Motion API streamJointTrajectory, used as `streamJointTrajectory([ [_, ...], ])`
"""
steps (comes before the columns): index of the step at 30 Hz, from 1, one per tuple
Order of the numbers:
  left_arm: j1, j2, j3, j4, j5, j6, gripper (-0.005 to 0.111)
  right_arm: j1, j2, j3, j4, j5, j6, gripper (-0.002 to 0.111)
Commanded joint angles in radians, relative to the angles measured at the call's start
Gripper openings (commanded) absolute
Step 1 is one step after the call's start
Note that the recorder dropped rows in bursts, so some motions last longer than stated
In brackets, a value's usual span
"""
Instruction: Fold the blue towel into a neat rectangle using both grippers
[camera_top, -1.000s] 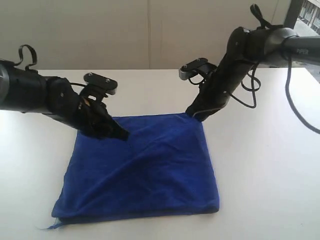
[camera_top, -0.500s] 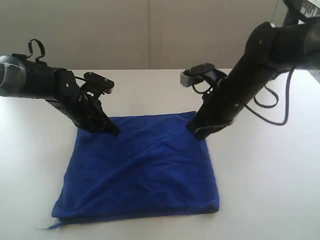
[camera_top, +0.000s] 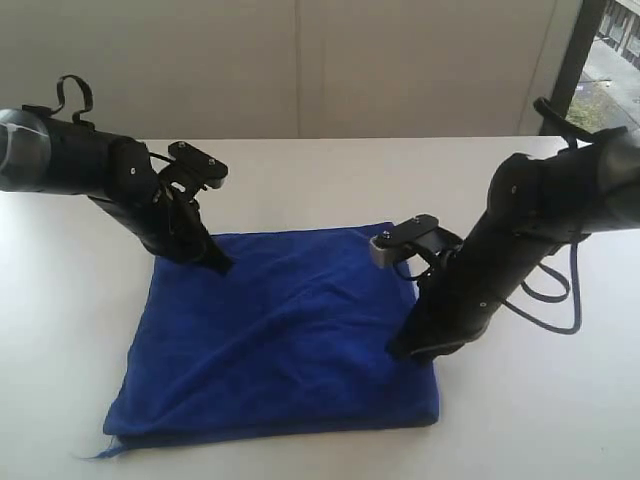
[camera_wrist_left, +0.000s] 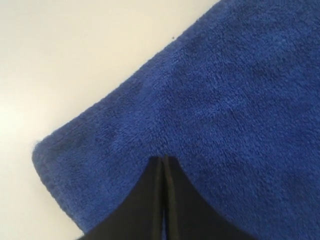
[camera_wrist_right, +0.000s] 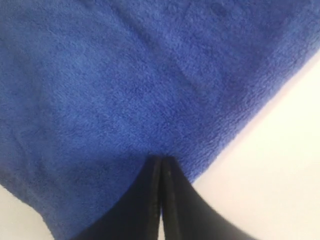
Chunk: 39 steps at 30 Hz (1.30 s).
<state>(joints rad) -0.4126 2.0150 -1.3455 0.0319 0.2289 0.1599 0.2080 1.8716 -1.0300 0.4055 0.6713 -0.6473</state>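
Left hand (camera_top: 222, 265): jaws shut tight, the two fingers pressed flat against each other, with no cloth visible between them. Its tip is down on the blue towel (camera_top: 290, 340), just inside the far left corner. The left wrist view confirms this: the closed tip sits on the pile a little in from the rounded corner, with two towel edges running away on either side. The arm slants down to it from the left.

Right hand (camera_top: 400, 350): likewise fully closed and holding nothing that can be seen. Its tip is planted on the towel close to the right edge and nearer the front corner than the far one. In the right wrist view the towel's edge passes just beside the tip.

Blue towel: it lies flat on the white worktop (camera_top: 560, 420) — roughly rectangular, with a doubled thickness showing along the front edge. Shallow diagonal creases cross its middle. A small blue strand sticks out at the front left corner.

The two hands are well apart — one at the far left, one at the right edge.
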Motion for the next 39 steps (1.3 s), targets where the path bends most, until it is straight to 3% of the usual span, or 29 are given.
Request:
streamJointTrajectory([
  [1, 0.016, 0.02, -0.003, 0.003, -0.001, -0.007, 0.0, 0.007, -0.012, 0.031, 0.005, -0.023, 0.002, 0.0],
  [17, 0.02, 0.075, -0.055, 0.03, -0.034, 0.002, 0.0, 0.123, -0.012, 0.113, 0.005, -0.02, 0.022, 0.0],
  [31, 0.02, 0.192, -0.215, 0.052, -0.016, 0.006, 0.0, 0.332, -0.012, 0.124, 0.014, 0.012, 0.048, 0.0],
  [39, -0.018, 0.242, -0.304, 0.054, 0.029, 0.039, 0.0, 0.419, -0.015, 0.124, 0.024, -0.016, 0.067, 0.0],
])
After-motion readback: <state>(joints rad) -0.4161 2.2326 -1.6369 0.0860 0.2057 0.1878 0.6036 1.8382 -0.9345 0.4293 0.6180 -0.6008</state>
